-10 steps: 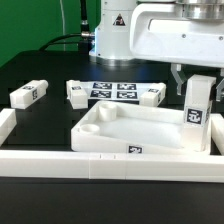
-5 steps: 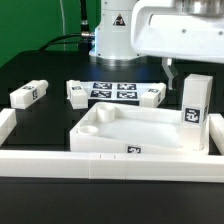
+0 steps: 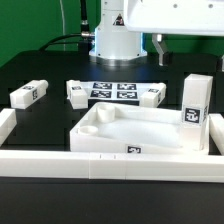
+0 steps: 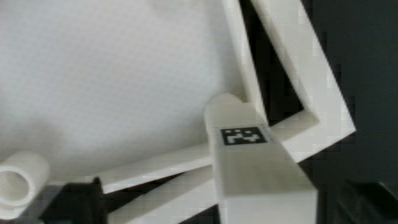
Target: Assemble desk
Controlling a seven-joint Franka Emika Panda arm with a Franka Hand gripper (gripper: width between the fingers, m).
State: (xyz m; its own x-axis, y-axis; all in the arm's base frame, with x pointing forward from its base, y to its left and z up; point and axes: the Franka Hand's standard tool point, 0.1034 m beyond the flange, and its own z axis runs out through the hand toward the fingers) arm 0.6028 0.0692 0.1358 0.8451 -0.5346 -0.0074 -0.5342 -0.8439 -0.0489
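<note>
The white desk top (image 3: 130,125) lies on the black table inside the border rails. One tagged white leg (image 3: 196,103) stands upright in its corner socket at the exterior view's right. My gripper (image 3: 190,50) is open and empty, well above that leg, with only one dark fingertip (image 3: 160,45) clearly showing. In the wrist view the leg (image 4: 249,160) points up toward the camera beside the top's (image 4: 107,70) rim, and a round socket (image 4: 18,185) shows at the edge. Three more legs (image 3: 28,94) (image 3: 77,92) (image 3: 152,95) lie loose behind the top.
The marker board (image 3: 112,90) lies flat between the loose legs. White border rails run along the front (image 3: 100,165) and the exterior view's left (image 3: 5,125). The arm's base (image 3: 115,40) stands at the back.
My gripper has lifted off the upright leg, from around its top to well above it. The leg stays standing in its socket.
</note>
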